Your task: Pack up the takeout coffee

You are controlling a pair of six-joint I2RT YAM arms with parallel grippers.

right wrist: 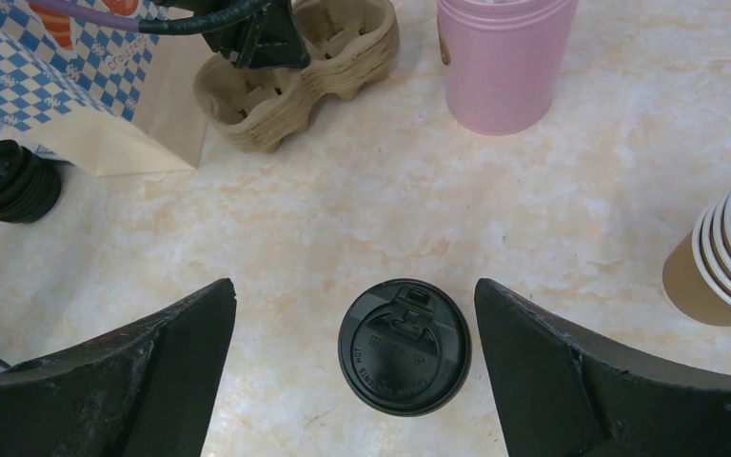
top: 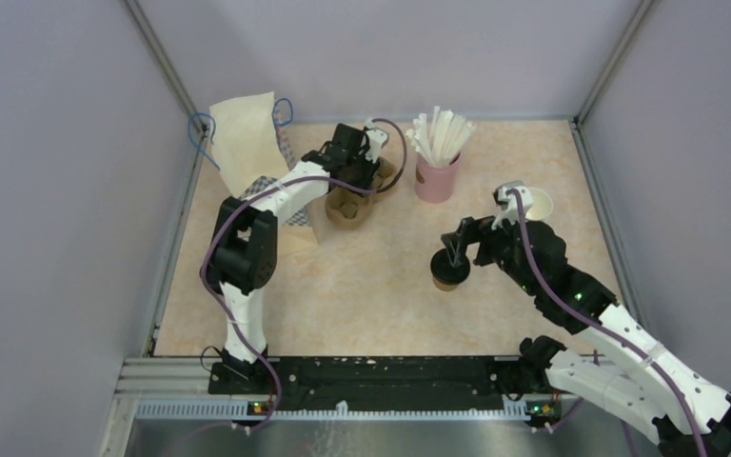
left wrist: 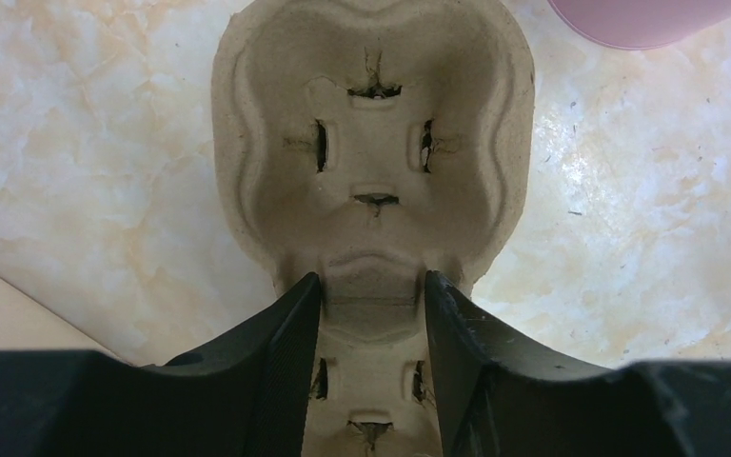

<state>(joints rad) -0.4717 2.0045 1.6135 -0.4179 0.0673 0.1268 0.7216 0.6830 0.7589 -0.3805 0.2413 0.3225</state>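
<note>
The top external camera sits high above and behind the arm bases and looks down on the whole table, so both arms appear small and far. The left wrist camera looks straight down past the left claw, very close: the cup carrier just ahead of the claw fills the frame. The right wrist camera rides higher and tilts forward past the right claw, with the takeout coffee between its fingers. Well beyond that claw it shares the carrier and the pink cup with the left wrist view. The top view holds all of these.
</note>
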